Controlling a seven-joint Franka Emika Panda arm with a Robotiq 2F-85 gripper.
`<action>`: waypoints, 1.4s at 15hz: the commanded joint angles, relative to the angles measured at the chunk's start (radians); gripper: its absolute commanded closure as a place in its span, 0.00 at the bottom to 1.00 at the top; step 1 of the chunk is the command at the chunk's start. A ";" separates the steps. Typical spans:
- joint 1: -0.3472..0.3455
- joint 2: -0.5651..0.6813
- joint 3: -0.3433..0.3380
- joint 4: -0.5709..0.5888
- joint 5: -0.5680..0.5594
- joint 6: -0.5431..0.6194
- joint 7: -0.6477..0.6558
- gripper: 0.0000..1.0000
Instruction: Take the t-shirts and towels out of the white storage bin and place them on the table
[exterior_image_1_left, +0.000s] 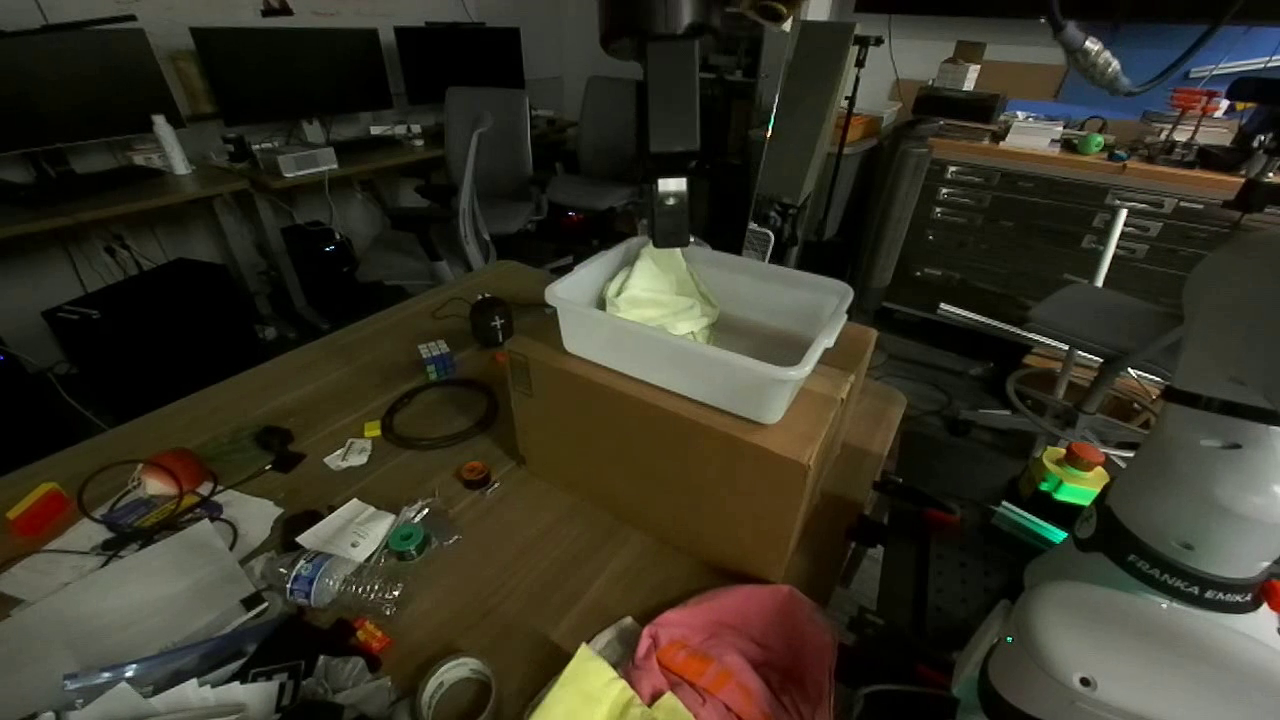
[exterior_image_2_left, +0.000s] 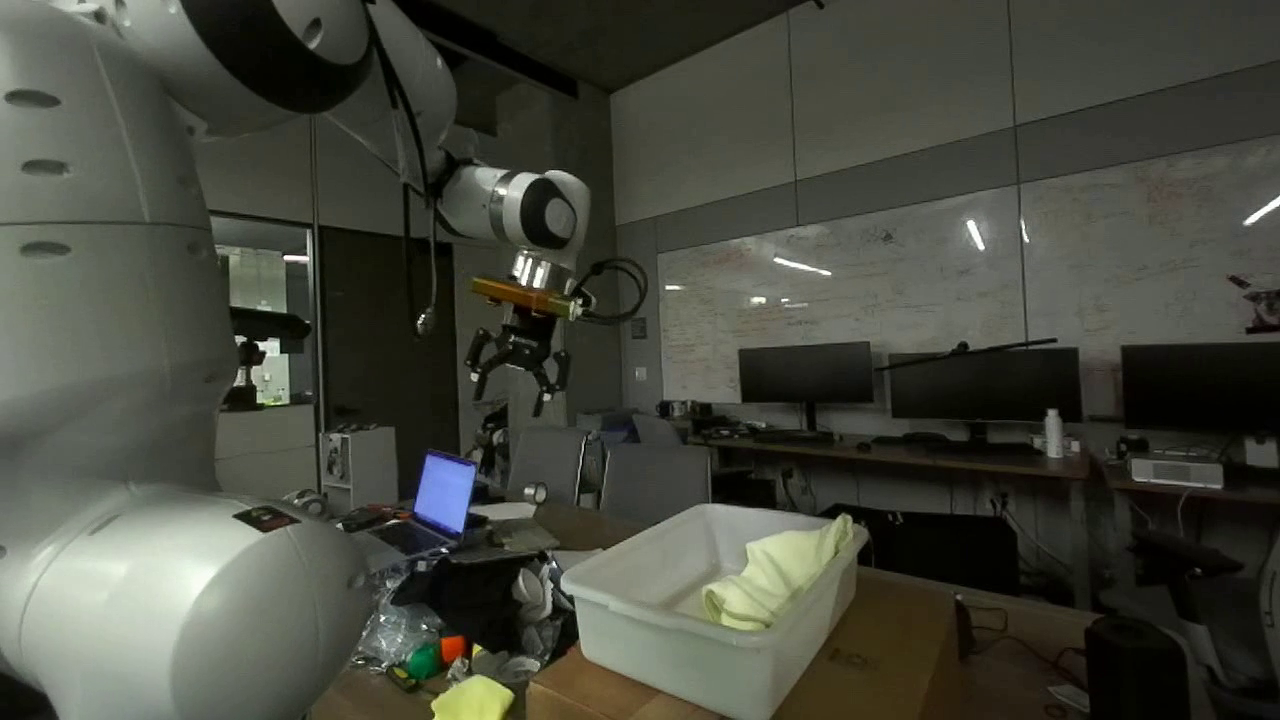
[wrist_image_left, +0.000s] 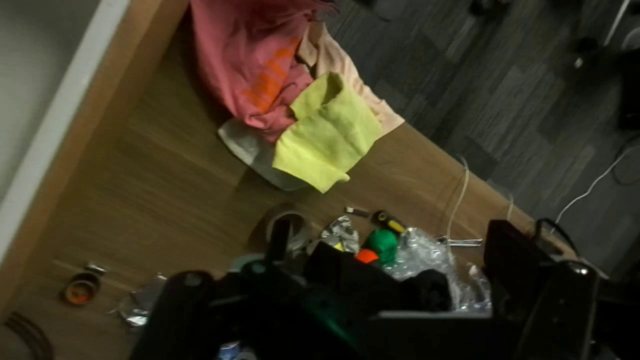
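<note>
The white storage bin (exterior_image_1_left: 680, 370) sits on a cardboard box on the table. A pale yellow towel (exterior_image_1_left: 660, 300) lies crumpled inside it; in an exterior view the towel (exterior_image_2_left: 780, 575) drapes up onto the bin's rim. A pink t-shirt with orange print (exterior_image_1_left: 745, 640) and a yellow cloth (exterior_image_1_left: 600, 690) lie on the table beside the box. In the wrist view, peach (wrist_image_left: 350, 75) and grey cloth (wrist_image_left: 255, 155) show in that pile. My gripper (exterior_image_2_left: 510, 400) hangs high with its fingers apart and empty. It also shows in the wrist view (wrist_image_left: 392, 245).
The cardboard box (exterior_image_1_left: 660, 460) raises the bin above the table. A tape roll (exterior_image_1_left: 457, 690), a plastic bottle (exterior_image_1_left: 320, 580), papers, cables and wrappers clutter the table. A laptop (exterior_image_2_left: 445, 490) stands open behind the clutter. A black cylinder (exterior_image_2_left: 1135, 665) stands near the box.
</note>
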 joint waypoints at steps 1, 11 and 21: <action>-0.076 -0.036 -0.050 -0.110 -0.053 0.103 0.053 0.00; -0.248 0.048 -0.180 -0.260 -0.122 0.430 0.243 0.00; -0.274 0.210 -0.195 -0.254 -0.185 0.575 0.344 0.00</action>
